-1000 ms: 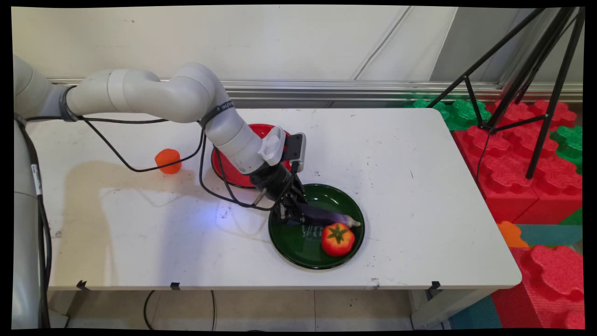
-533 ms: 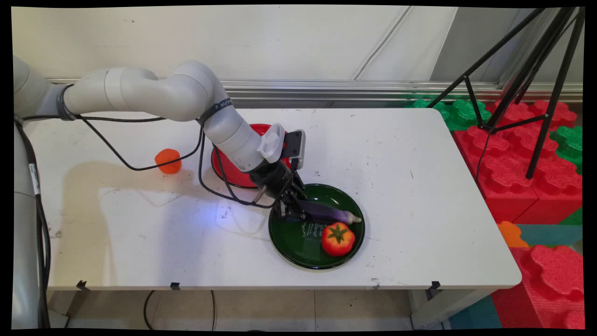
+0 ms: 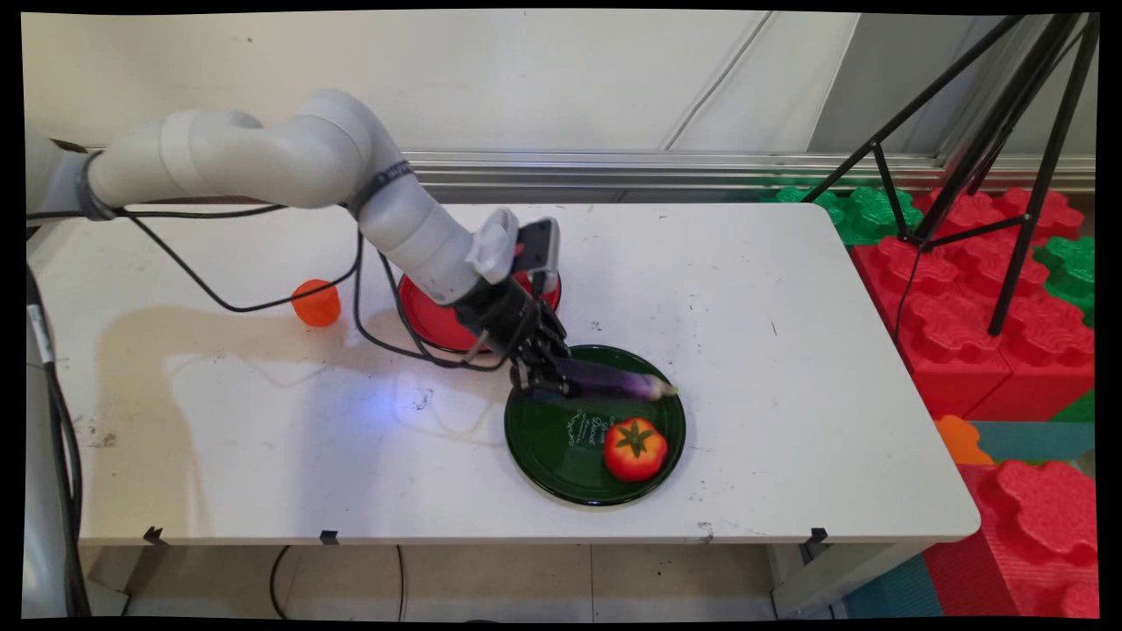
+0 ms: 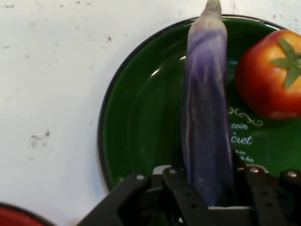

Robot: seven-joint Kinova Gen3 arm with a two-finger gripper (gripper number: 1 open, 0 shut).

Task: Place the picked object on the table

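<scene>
Gripping purple eggplant (image 3: 614, 383) in tool (image 3: 545, 383), above green plate (image 3: 543, 438), tomato (image 3: 635, 449) nearby

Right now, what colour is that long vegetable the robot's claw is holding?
Purple, paler toward its tip; the eggplant shows best in the hand view.

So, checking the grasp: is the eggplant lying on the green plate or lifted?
Lifted: gripper holds eggplant level above green plate.
</scene>
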